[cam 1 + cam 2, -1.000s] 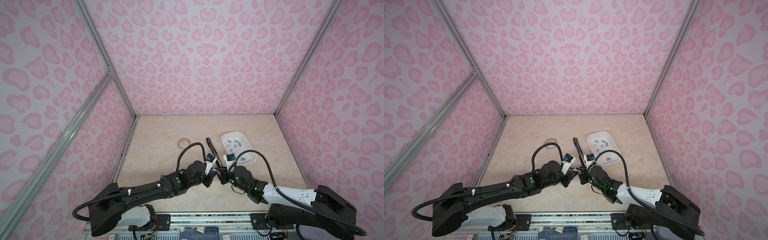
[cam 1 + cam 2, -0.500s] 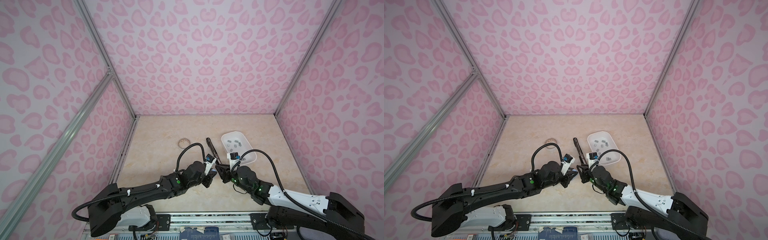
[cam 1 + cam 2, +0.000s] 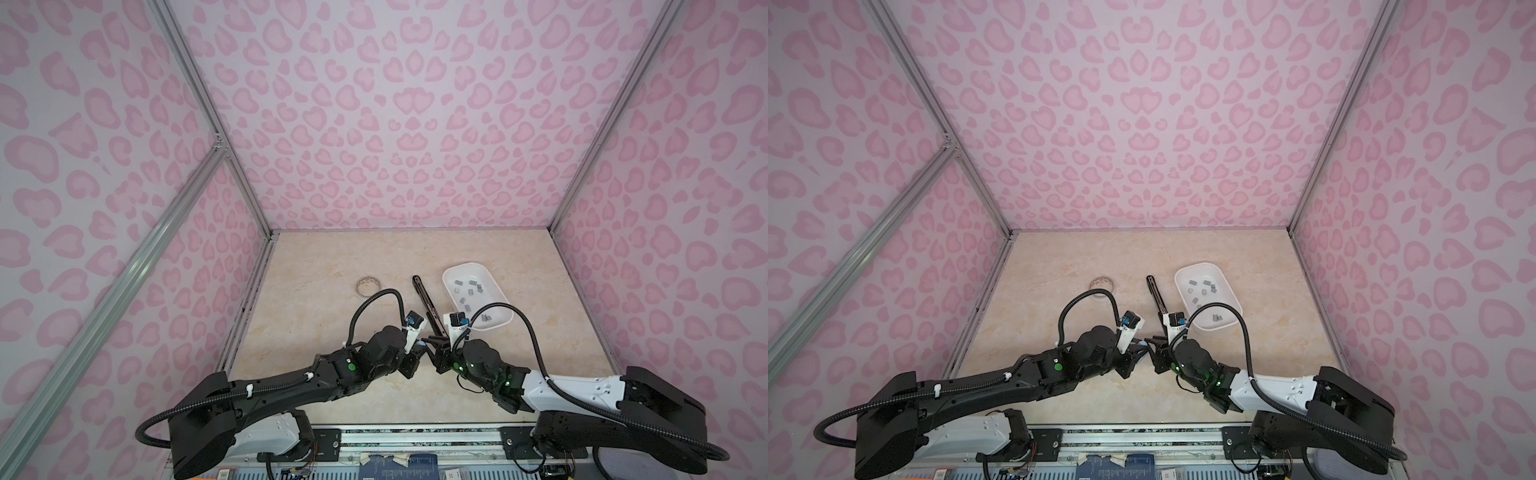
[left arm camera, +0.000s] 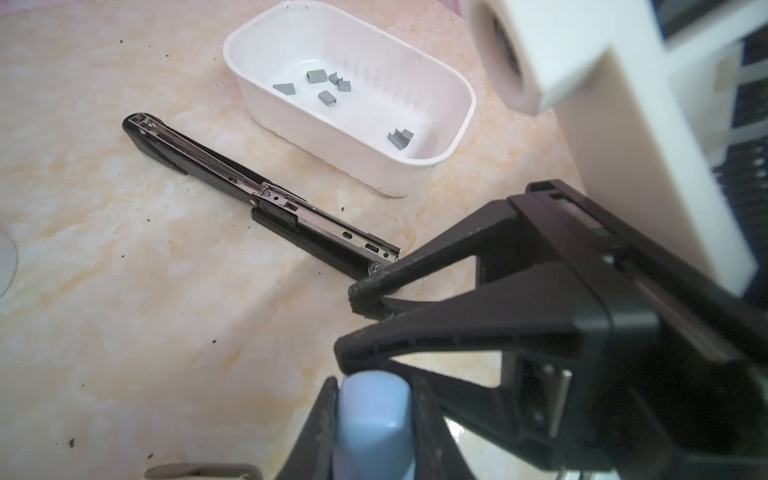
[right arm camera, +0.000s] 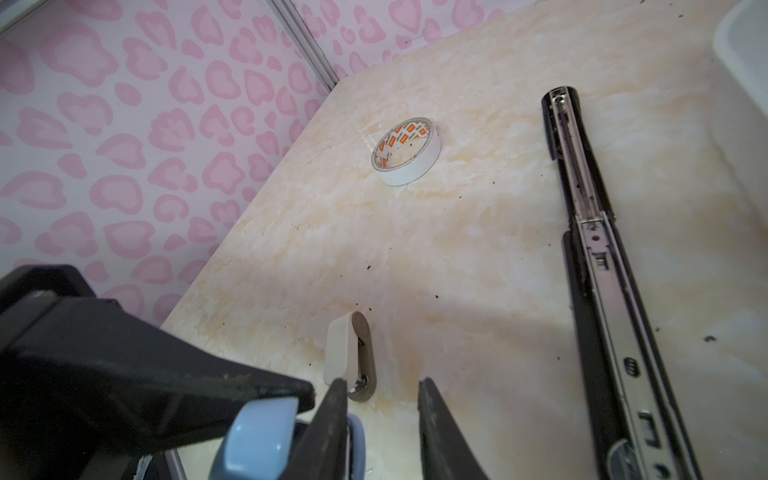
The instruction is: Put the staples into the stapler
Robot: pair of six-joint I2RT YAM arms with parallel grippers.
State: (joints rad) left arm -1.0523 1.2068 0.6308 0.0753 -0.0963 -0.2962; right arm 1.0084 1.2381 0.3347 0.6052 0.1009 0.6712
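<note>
We see the left gripper [image 4: 374, 384] clamped nearly shut on a light blue object [image 4: 374, 432], one finger on each side of it. The right gripper [image 5: 380, 384] stands part open, with bare tabletop showing between its fingers; one finger sits right beside the blue object, though we cannot tell whether they touch.

Both arms reach low over the table and converge, so the two grippers meet tip to tip on the near side of the white tray [image 4: 340, 160].

The staples [image 4: 328, 87] lie loose inside that tray, most at its far end and a pair at its near end. The black stapler [image 4: 257, 195] lies opened flat just beside the tray, rail upward, its long axis along the tray's long side and its near end close to the right gripper.
</note>
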